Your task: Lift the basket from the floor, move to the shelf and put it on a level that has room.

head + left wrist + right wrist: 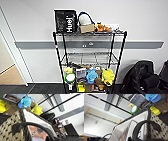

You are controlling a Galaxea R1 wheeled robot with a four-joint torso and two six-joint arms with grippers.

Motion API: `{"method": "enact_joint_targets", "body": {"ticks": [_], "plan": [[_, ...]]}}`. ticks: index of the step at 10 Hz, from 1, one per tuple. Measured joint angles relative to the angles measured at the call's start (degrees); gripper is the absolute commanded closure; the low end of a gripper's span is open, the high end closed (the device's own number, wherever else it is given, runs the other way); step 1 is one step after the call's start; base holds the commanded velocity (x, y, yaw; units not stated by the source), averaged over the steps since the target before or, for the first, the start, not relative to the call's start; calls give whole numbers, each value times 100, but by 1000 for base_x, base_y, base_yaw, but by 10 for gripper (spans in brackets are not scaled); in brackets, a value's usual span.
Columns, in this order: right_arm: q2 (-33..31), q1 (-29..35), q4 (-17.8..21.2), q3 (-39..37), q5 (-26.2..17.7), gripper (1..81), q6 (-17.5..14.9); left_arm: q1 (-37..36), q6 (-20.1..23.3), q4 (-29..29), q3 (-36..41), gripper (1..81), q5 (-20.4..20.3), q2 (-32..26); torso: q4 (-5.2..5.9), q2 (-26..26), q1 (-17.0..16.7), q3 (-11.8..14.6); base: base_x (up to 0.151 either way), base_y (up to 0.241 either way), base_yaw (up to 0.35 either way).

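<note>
1. Shelf (89,53) dead ahead in the head view, against a pale wall with a grey rail; black poles, wire-grid tiers.
2. Top tier crowded: black bag (65,21) with white lettering, small cardboard box (87,28), orange toy (102,28).
3. Level (88,53) second from top bare of goods, silvery wires showing.
4. Lower tier packed: blue plush (92,75), yellow plush (108,76), green-rimmed round item (70,78).
5. Basket (16,125) large and close in both wrist views, cream woven sides and dark braided rim (149,125), a magazine photo (37,134) lying inside; seen beside the shelf's lower tier with its plush toys.
6. Dark curved handle (33,125) arching over the basket's opening.
7. Pincer state: left and right both nearly closed, most likely on a held thing.
8. Dark bag (142,77) on the floor (45,88) right of the shelf.
</note>
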Motion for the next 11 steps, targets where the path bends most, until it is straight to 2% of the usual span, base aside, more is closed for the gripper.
{"method": "enact_joint_targets", "body": {"ticks": [11], "plan": [[-315,148,-1,500,34,811,0,-146,-2,2,311,811,5,-152,0,-2,0,0,113,0,0]]}}
